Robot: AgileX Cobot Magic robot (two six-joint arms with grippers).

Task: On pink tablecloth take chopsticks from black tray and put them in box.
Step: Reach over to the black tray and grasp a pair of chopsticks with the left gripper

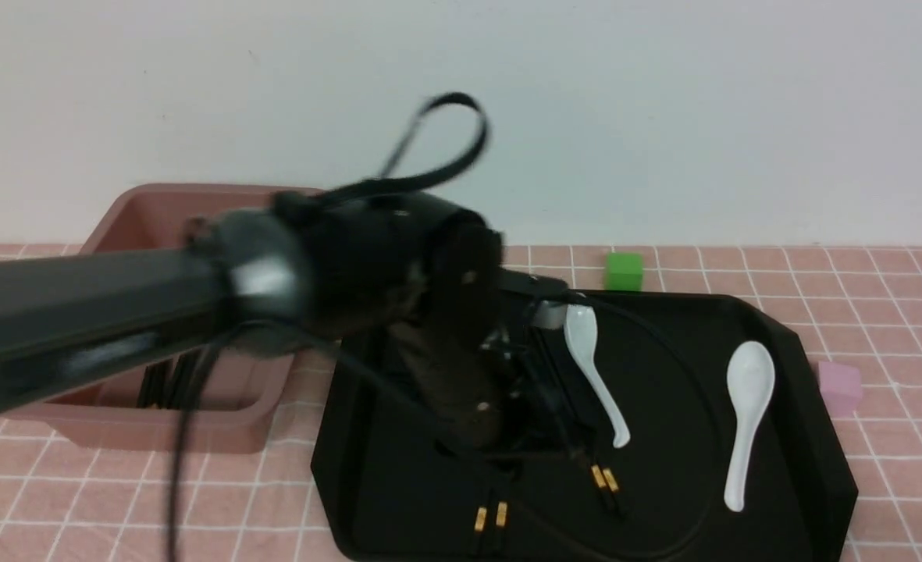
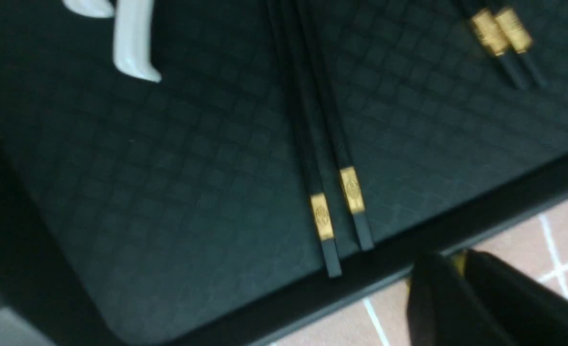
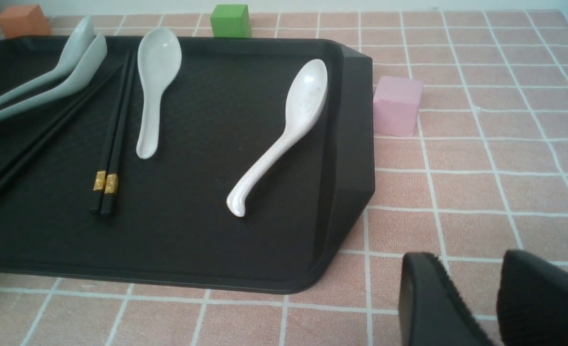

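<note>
Front view: chopsticks (image 1: 597,471) lie on black tray (image 1: 398,499); gold-banded ends toward camera.

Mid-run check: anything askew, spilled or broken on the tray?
Nothing stands out. The chopsticks lie flat in side-by-side pairs on the black tray, the white spoons look whole, and nothing is spilled on the pink tablecloth.

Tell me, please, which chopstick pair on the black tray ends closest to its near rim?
The left pair, whose gold-banded ends almost reach the black tray's near rim; the other pair stops farther in.
</note>
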